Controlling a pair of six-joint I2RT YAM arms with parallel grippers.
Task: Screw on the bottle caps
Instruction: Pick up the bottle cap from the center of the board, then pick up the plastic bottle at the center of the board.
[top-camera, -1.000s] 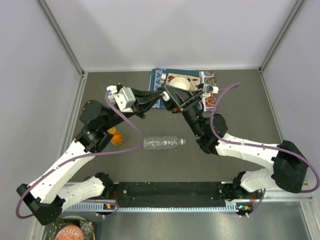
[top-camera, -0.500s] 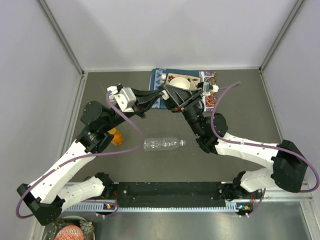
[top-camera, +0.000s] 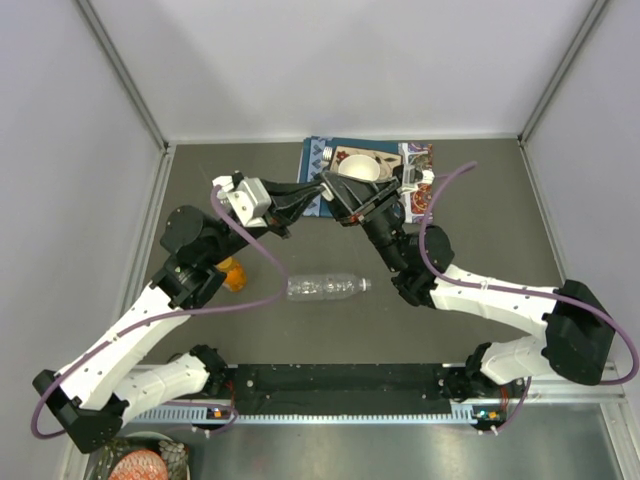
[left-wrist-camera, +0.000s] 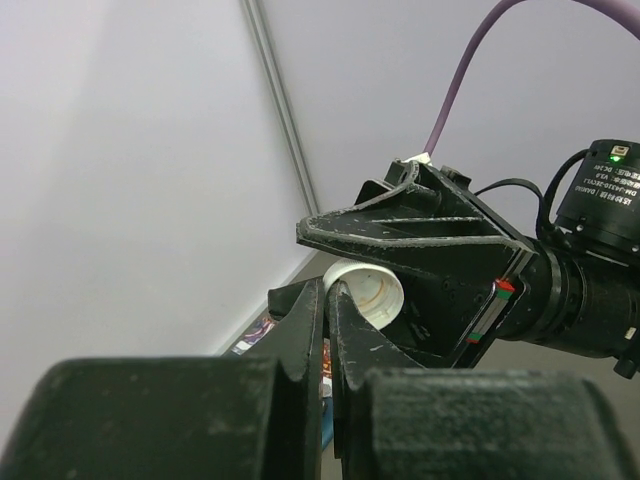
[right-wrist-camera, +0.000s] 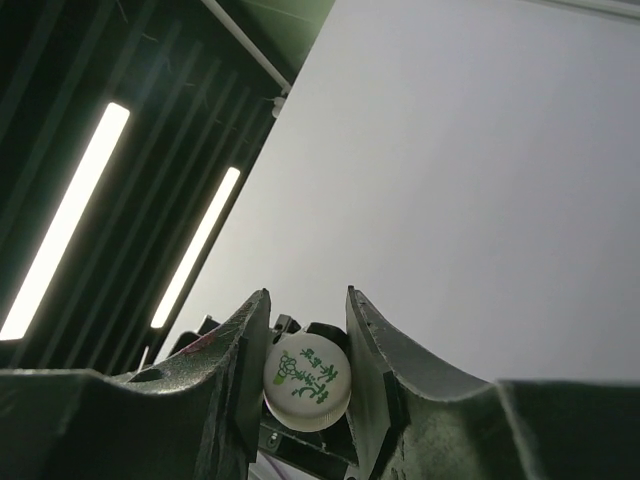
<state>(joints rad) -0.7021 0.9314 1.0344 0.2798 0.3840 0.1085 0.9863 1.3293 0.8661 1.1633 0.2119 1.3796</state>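
Cap (right-wrist-camera: 306, 383), white with green print, clamped in right pincer (right-wrist-camera: 306, 305) near bowl (top-camera: 360, 167); left pincer (left-wrist-camera: 328, 289) together, tips at its rim. Clear bottle (top-camera: 328, 287) lies on surface (top-camera: 480, 230).

Clear bottle (top-camera: 328, 287) flat on grey table (top-camera: 480, 230)

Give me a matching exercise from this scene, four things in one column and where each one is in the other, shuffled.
Things:
1. cap
2. clear bottle
3. orange bottle
4. bowl

Places:
A. far end of the table, on the patterned mat
B. gripped by the right gripper
C. partly hidden by the left arm
D. lying on its side, mid-table

Pairs: 1-B, 2-D, 3-C, 4-A
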